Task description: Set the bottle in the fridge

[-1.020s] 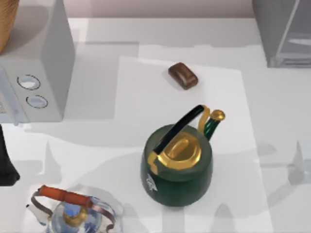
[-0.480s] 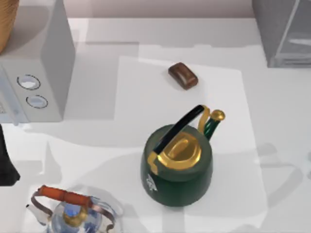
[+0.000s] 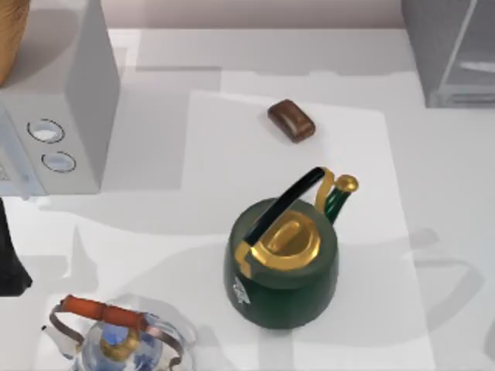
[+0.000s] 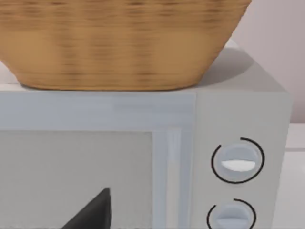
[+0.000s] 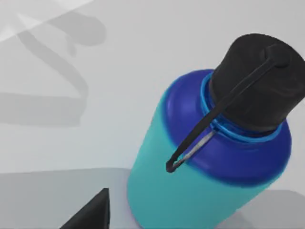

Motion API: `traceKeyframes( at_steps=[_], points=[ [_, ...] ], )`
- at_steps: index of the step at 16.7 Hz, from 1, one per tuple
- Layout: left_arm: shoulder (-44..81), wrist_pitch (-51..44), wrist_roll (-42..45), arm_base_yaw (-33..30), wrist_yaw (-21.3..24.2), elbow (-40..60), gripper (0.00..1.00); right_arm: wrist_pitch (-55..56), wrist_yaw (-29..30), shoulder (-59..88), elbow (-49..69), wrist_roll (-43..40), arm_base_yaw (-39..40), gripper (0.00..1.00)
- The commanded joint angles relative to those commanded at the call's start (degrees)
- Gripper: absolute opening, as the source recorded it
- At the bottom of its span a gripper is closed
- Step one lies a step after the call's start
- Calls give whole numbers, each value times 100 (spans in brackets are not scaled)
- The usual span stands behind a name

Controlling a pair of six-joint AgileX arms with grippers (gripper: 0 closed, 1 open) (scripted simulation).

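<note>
Our bottle (image 5: 205,157) is teal and blue with a black cap (image 5: 257,86) and a thin loop strap. It sits close under our right arm's wrist camera. It looks hard, smooth and a bit slippery, maybe heavy if full. We think the best place to hold it is around the wide body, not the strap. We cannot tell if our right hand is open or closed. The fridge (image 3: 452,50) stands at the table's far right corner. Our left arm waits by the microwave (image 4: 238,157).
</note>
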Motion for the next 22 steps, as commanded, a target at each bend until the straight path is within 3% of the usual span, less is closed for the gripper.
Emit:
traceKeyframes(
  at_steps=[5,13,17,22],
  points=[
    [0,0,0,0,0,0,100,-988,-849,1607,478,-1230,-431,100],
    [0,0,0,0,0,0,100,-1154,-1040,1880,412,-1396,-479,100],
    [0,0,0,0,0,0,100,-652,-1079,1799,459,-846,-254,100],
    [0,0,0,0,0,0,100,687,-1071,1797,309,452,232,100]
  ],
)
